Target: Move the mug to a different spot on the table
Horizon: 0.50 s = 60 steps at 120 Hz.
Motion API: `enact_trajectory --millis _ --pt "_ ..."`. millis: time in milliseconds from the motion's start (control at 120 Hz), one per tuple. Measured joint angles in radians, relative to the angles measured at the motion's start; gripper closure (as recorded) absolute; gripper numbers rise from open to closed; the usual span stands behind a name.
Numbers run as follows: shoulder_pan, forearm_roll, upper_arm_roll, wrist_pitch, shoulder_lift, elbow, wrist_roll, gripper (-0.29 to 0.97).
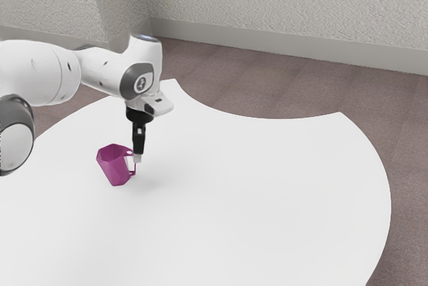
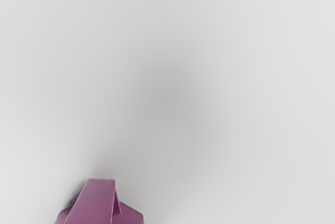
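Arm (image 1: pixel 47 79): enters from the exterior view's left, wrist turned straight down over the counter (image 1: pixel 267 192).

Hazards, judged from this position:
- Slip. Grip taken on the thin handle (image 1: pixel 132 164) alone, so the body hangs off to one side. Expect rotation about the pinch point, or a drop under fast travel.
- Tip-over. Mug (image 1: pixel 114 164) appears tilted rather than squarely upright. Release at that angle would likely roll it onto its side.
- Drag. Clearance under the base cannot be confirmed. Sideways motion without lift may scrape it and twist it loose.

Position: mug toward the counter's edge at the exterior view's left, well apart from the edge at the exterior view's right, roughly midway between the far and near edges. Magenta body just beside the claw (image 1: pixel 138 158), on its exterior-view left, handle facing the claw. Claw closed, appearing to pinch the handle between its tips. In the wrist view, magenta edge directly under the hand.

Toward the exterior view's right: wide stretch of white counter, judged suitable for set-down.
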Motion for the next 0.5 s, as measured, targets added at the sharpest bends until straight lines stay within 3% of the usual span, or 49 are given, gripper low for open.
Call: enact_trajectory --millis 500 --pt "0.008 -0.013 0.006 0.048 0.023 -0.035 0.06 0.0"
